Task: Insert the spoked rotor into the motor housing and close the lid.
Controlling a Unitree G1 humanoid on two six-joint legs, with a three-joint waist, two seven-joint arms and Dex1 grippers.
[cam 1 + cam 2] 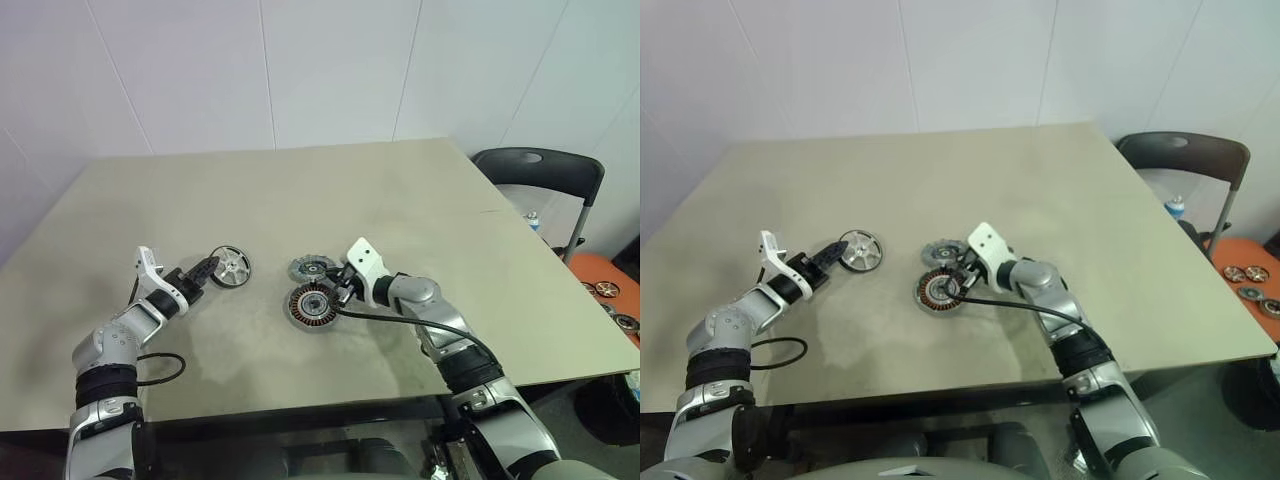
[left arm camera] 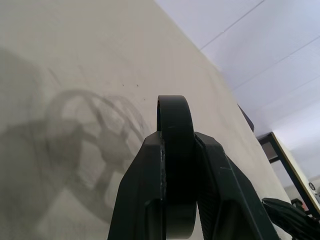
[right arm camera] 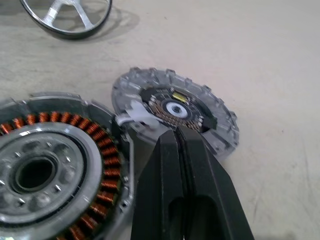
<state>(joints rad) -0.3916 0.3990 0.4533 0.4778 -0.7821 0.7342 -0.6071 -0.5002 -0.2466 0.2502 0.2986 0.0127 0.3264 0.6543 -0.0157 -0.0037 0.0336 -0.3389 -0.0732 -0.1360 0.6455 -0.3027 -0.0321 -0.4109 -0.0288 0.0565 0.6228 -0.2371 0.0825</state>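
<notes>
The spoked rotor (image 1: 232,266), a dark-rimmed wheel with silver spokes, is on the left half of the table. My left gripper (image 1: 205,270) is shut on its near rim (image 2: 175,112), and the rotor's shadow falls on the table beyond. The motor housing (image 1: 312,306), ringed with copper windings, lies flat near the middle. Just behind the housing lies the lid (image 1: 313,268), a grey notched-rim disc with a circuit board on its face (image 3: 175,110). My right gripper (image 1: 340,290) is shut and empty, its tips low between the housing (image 3: 45,170) and the lid.
A black cable (image 1: 160,370) loops on the table near my left arm. A dark chair (image 1: 540,170) stands off the table's right back corner. An orange surface (image 1: 610,290) with more discs lies beyond the right edge.
</notes>
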